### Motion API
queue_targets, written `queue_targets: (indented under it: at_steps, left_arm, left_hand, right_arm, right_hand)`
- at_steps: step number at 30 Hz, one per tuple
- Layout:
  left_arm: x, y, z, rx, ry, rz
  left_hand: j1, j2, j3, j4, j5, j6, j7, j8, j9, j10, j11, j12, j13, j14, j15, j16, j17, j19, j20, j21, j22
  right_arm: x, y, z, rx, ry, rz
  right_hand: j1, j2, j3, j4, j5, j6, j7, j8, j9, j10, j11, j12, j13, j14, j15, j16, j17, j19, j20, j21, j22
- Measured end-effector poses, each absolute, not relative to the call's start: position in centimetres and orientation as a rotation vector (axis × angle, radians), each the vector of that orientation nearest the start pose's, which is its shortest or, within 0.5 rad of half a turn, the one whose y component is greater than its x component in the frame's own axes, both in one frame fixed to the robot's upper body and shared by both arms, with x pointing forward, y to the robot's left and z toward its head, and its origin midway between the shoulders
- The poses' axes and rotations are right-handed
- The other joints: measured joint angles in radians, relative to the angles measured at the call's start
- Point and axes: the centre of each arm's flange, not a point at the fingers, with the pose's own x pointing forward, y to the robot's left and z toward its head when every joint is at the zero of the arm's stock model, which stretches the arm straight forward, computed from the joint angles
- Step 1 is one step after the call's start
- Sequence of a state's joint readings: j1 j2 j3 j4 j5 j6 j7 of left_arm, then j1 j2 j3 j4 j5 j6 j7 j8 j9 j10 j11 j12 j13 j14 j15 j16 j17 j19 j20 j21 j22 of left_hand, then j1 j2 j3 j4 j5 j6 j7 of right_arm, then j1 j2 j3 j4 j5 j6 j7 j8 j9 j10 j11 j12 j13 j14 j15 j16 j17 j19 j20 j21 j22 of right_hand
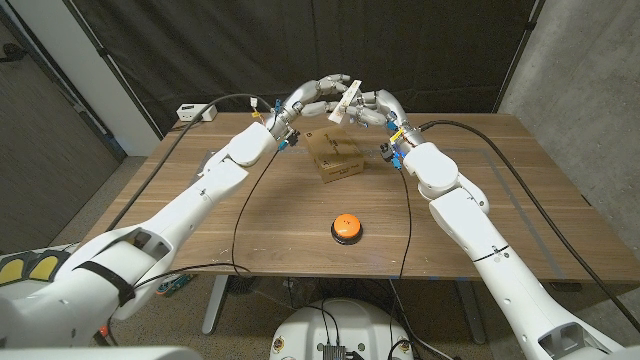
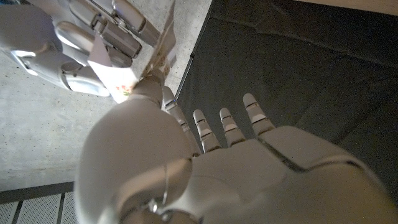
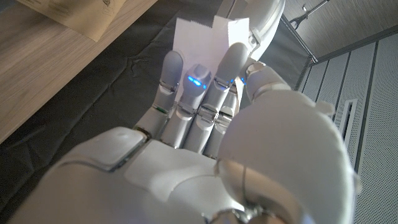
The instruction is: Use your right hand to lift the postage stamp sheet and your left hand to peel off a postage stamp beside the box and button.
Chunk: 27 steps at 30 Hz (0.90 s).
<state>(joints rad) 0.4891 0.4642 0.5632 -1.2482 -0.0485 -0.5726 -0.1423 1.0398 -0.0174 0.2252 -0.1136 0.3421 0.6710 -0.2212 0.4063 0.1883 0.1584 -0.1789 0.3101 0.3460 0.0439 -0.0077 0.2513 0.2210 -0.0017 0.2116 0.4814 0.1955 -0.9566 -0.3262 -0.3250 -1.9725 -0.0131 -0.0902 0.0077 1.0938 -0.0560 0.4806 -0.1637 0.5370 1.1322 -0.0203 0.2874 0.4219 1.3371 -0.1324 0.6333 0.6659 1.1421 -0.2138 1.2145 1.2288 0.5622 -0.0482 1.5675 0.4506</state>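
Observation:
Both hands are raised together above the cardboard box point(image 1: 335, 157) at the far middle of the table. My right hand point(image 1: 380, 106) holds the white postage stamp sheet point(image 1: 346, 101) upright; its fingers point(image 3: 198, 81) lie against the sheet's back point(image 3: 200, 36). My left hand point(image 1: 314, 94) meets it from the other side. Its thumb point(image 2: 147, 93) presses on the sheet's printed edge point(image 2: 119, 84), pinching a stamp there, while its other fingers point(image 2: 227, 124) stay spread. The right hand point(image 2: 74, 43) shows behind the sheet. The orange button point(image 1: 346, 227) sits nearer me, in front of the box.
The wooden table point(image 1: 250, 230) is bare around the button. Cables point(image 1: 242, 215) run from each forearm over the tabletop. A white power strip point(image 1: 196, 112) lies at the far left corner. A dark curtain hangs behind the table. The box point(image 3: 74, 15) lies below the right hand.

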Motion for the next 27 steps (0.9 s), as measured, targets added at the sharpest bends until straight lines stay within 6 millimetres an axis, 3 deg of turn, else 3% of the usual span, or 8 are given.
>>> queue_targets:
  at_steps: [5, 11, 17, 27]
  left_arm:
    - [61.0, 15.3, 13.1, 0.725, -1.090, -0.481]
    - [60.7, 16.1, 13.1, 0.744, -1.081, -0.490]
    - [60.6, 18.1, 13.5, 0.738, -1.058, -0.469]
    - [60.8, 21.6, 13.9, 0.671, -1.008, -0.425]
  left_hand:
    - [-0.015, -0.031, -0.031, 0.002, 0.023, -0.009, -0.001, -0.012, 0.000, -0.018, 0.007, -0.011, 0.000, -0.005, 0.002, -0.004, -0.003, -0.004, -0.007, -0.006, -0.001]
    - [-0.012, -0.040, -0.037, 0.006, 0.045, 0.009, 0.002, -0.013, 0.010, -0.009, 0.010, -0.012, 0.005, -0.005, 0.002, -0.004, 0.000, -0.004, -0.007, -0.006, -0.001]
    - [-0.006, 0.062, -0.022, 0.039, 0.054, 0.104, 0.005, 0.016, 0.018, 0.028, 0.009, -0.001, 0.009, -0.005, 0.002, -0.004, 0.005, -0.001, -0.010, -0.013, 0.003]
    - [-0.064, 0.123, -0.046, 0.100, 0.026, 0.105, 0.056, 0.000, 0.011, 0.042, 0.009, -0.001, 0.014, -0.001, -0.001, 0.000, 0.009, -0.008, -0.013, -0.013, 0.008]
  right_arm:
    - [52.2, -12.8, 7.9, -0.390, -0.857, 0.281]
    - [52.2, -12.9, 8.0, -0.383, -0.853, 0.282]
    - [52.3, -13.0, 8.1, -0.376, -0.846, 0.276]
    - [52.3, -12.8, 8.4, -0.371, -0.850, 0.265]
  right_hand:
    - [0.000, 0.000, 0.001, 0.001, 0.000, 0.000, 0.000, 0.000, 0.002, 0.000, 0.000, 0.000, -0.003, 0.001, 0.001, 0.000, 0.000, 0.000, 0.000, 0.005, 0.006]
    - [0.000, 0.000, 0.001, 0.001, 0.000, 0.002, 0.002, -0.004, 0.002, 0.000, 0.000, 0.000, -0.003, -0.002, -0.001, 0.000, 0.000, 0.000, 0.000, 0.009, 0.011]
    - [0.000, 0.000, 0.001, 0.001, 0.000, 0.004, 0.000, -0.009, 0.002, 0.000, 0.000, 0.000, 0.004, -0.003, 0.000, 0.000, 0.000, 0.000, 0.000, 0.009, 0.011]
    - [0.000, 0.000, 0.004, 0.004, 0.004, 0.004, 0.000, -0.012, 0.002, 0.000, 0.000, 0.000, 0.004, -0.003, 0.001, 0.006, 0.000, 0.000, 0.000, 0.009, 0.011]
